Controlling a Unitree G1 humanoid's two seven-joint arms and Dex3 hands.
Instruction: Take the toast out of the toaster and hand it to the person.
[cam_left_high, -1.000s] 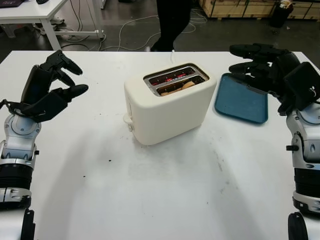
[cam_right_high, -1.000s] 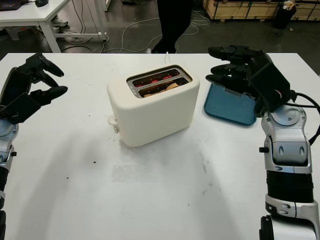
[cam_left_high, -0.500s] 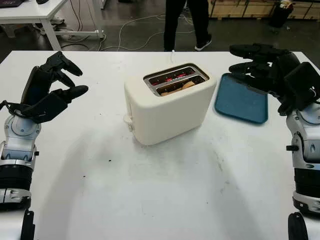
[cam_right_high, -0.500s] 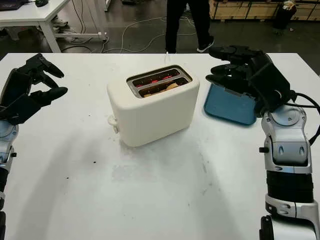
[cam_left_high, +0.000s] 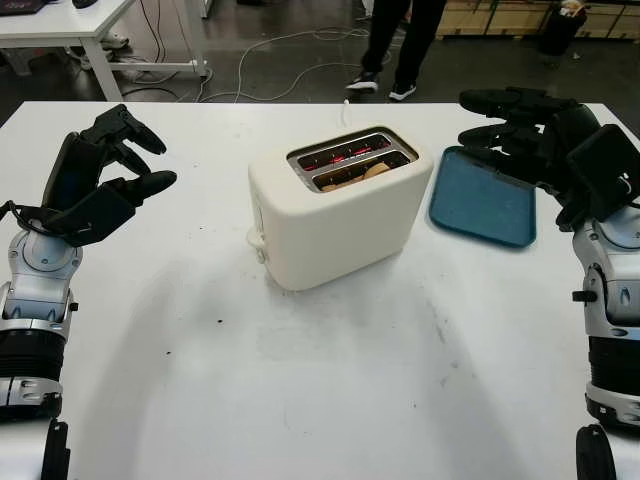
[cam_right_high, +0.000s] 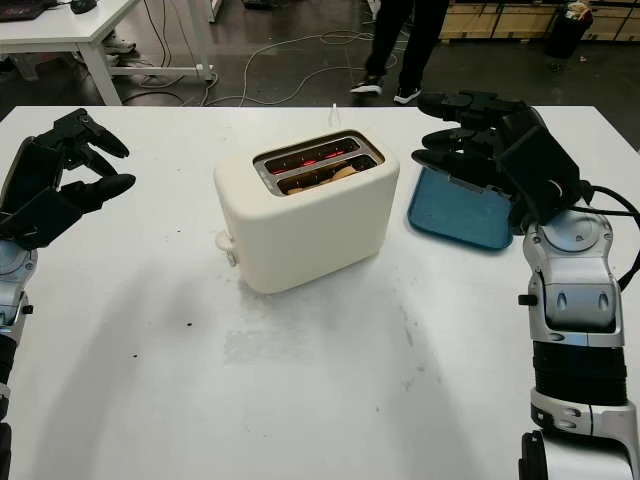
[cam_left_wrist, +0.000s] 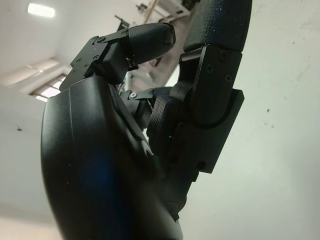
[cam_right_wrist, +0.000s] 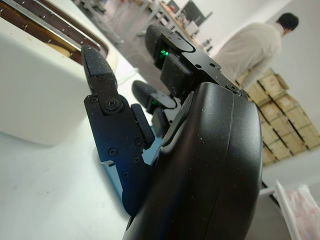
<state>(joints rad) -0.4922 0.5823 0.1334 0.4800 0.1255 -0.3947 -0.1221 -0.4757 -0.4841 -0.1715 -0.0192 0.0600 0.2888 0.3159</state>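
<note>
Browned toast (cam_left_high: 366, 172) sits inside the smooth, rounded cream toaster (cam_left_high: 338, 206).

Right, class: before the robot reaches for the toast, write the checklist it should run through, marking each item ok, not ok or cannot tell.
1. Toast sits in the toaster's near slot: ok.
2. Toaster upright on the table, path to it unobstructed: ok.
3. Heating elements off: not ok, the far slot glows red.
4. Right robot hand open, above the blue tray: ok.
5. Left robot hand open, raised at the table's left: ok.
6. Person ready to receive: cannot tell; legs stand beyond the table's far edge.
</note>
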